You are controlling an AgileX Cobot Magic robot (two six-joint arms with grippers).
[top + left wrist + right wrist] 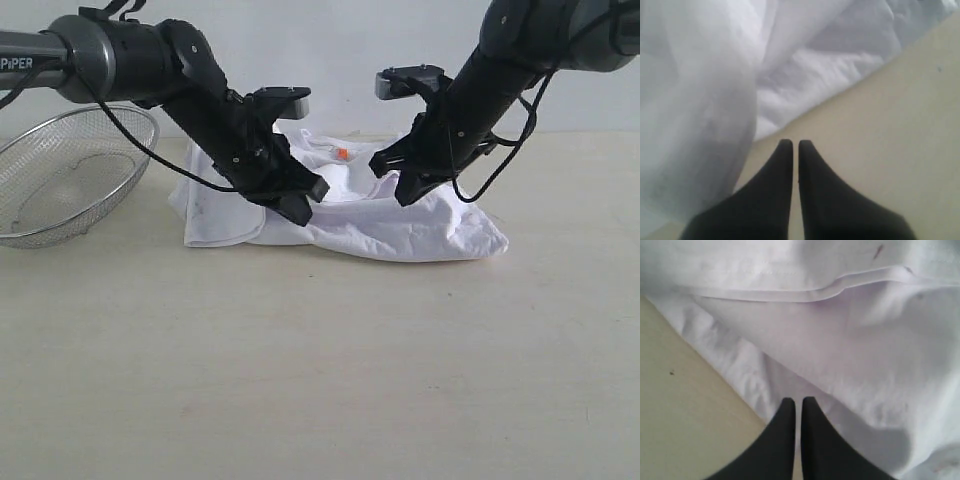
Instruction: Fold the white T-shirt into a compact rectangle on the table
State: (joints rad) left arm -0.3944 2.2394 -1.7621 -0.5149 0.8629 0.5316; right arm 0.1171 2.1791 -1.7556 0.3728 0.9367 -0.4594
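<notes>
Plain white wall (330,40) at back; soft even light w/ faint shadows; beige table (320,380) fills foregrnd.

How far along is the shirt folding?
Done: the shirt is bunched into a rumpled heap with overlapping layers on the table, not a neat rectangle. In hand: nothing visible; the left gripper and right gripper are both shut at the shirt's edge, no cloth between their tips. Left: smoothing and the tidy folds.
</notes>
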